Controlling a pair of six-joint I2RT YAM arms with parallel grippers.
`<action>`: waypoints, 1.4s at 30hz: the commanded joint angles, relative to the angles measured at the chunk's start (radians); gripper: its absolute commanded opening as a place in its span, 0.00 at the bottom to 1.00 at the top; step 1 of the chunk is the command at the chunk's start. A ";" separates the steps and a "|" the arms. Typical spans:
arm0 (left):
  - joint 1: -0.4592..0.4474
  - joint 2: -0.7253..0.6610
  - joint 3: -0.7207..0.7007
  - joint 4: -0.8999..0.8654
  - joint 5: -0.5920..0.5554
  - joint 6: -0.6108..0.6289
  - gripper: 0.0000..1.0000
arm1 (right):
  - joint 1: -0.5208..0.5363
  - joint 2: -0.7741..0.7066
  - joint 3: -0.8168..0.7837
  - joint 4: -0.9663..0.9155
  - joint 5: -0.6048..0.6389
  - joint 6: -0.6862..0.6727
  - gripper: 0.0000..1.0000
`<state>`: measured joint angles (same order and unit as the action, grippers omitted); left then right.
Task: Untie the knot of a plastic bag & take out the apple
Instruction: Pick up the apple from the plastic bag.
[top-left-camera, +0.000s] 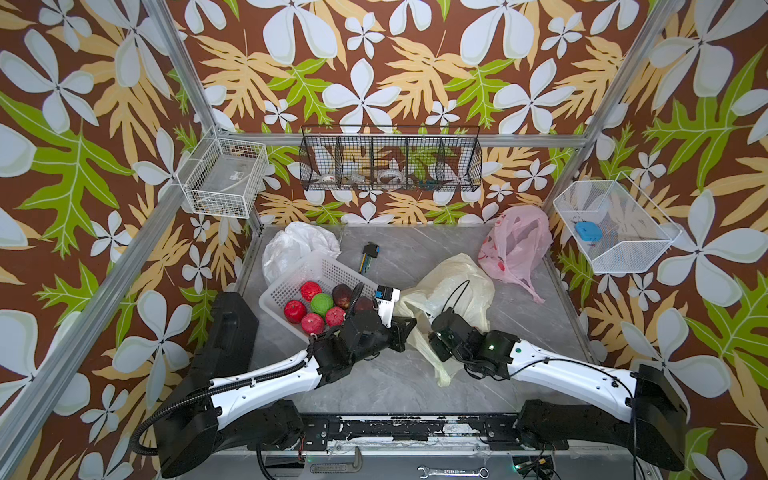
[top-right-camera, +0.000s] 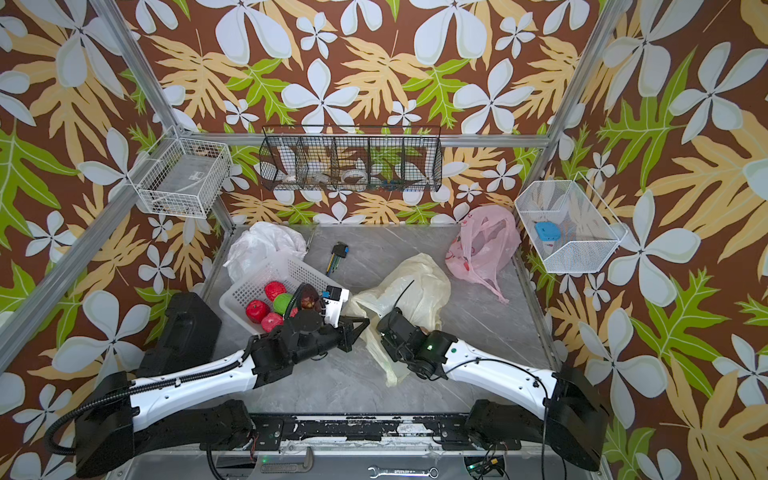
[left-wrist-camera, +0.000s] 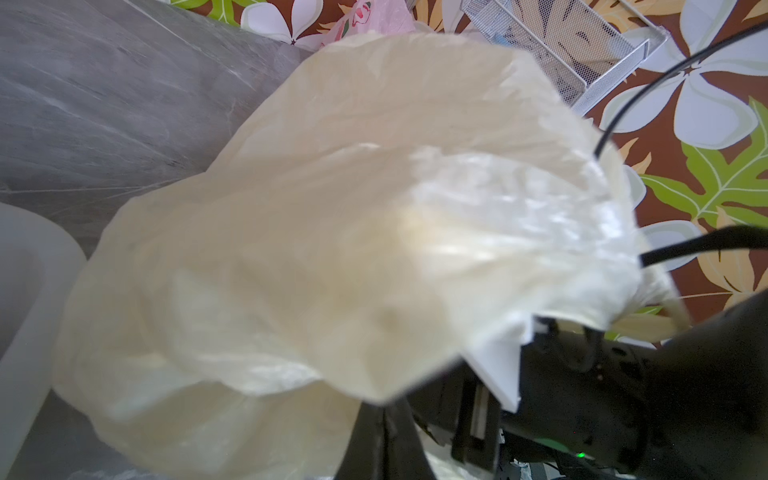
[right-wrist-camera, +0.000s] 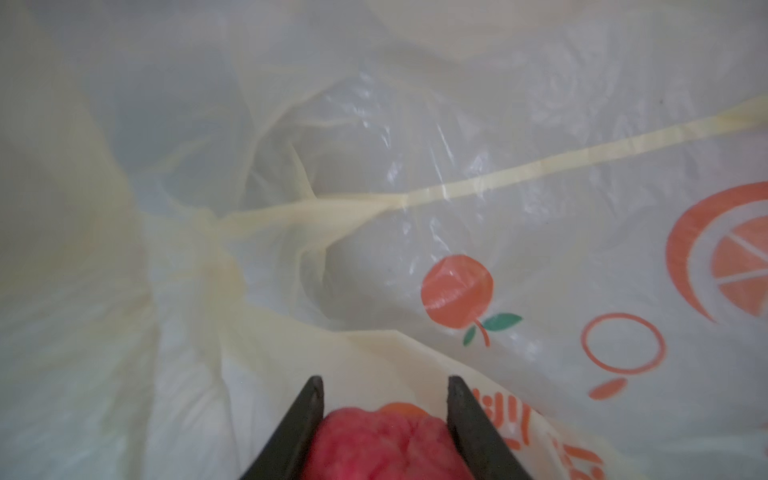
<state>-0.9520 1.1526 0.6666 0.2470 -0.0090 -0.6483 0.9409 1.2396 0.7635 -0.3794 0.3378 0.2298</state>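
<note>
Closest to the lens, in the right wrist view: right gripper (right-wrist-camera: 385, 386), black fingers (right-wrist-camera: 305, 419) clamped on either side of a red apple (right-wrist-camera: 382, 444). All round it, translucent cream film with orange fruit print. Apple therefore recorded as inside the plastic bag (right-wrist-camera: 291, 124), with a twisted strand of film stretched across ahead.

In both top views, plastic bag (top-left-camera: 453, 286) (top-right-camera: 411, 282) lying mid-worktop (top-left-camera: 540, 332). Right arm's wrist pushed into its near side, fingers hidden under film there.

Left gripper (top-left-camera: 411, 323) (top-right-camera: 366, 322) at the bag's edge on the basket side, fingers together. Film pinched or merely touched: cannot tell. Left wrist view filled by blurred cream film close against the lens.

Just beside that gripper, white basket (top-left-camera: 320, 270) holding red, green and dark fruit. Further back, white bag (top-left-camera: 291, 245) and pink bag (top-left-camera: 515, 245), well apart.
</note>
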 joint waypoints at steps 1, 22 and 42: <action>0.030 0.027 0.072 -0.102 0.019 0.031 0.00 | 0.008 0.032 0.021 -0.036 -0.017 -0.022 0.31; 0.272 0.375 0.278 -0.216 0.241 0.154 0.00 | 0.025 -0.143 0.003 -0.027 -0.374 -0.151 0.33; 0.220 0.313 0.090 0.011 0.270 0.044 0.00 | 0.024 -0.293 0.255 0.029 -0.012 -0.009 0.34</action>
<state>-0.7174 1.5017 0.7956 0.1799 0.2630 -0.5751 0.9630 0.9394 0.9779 -0.3653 0.1978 0.1852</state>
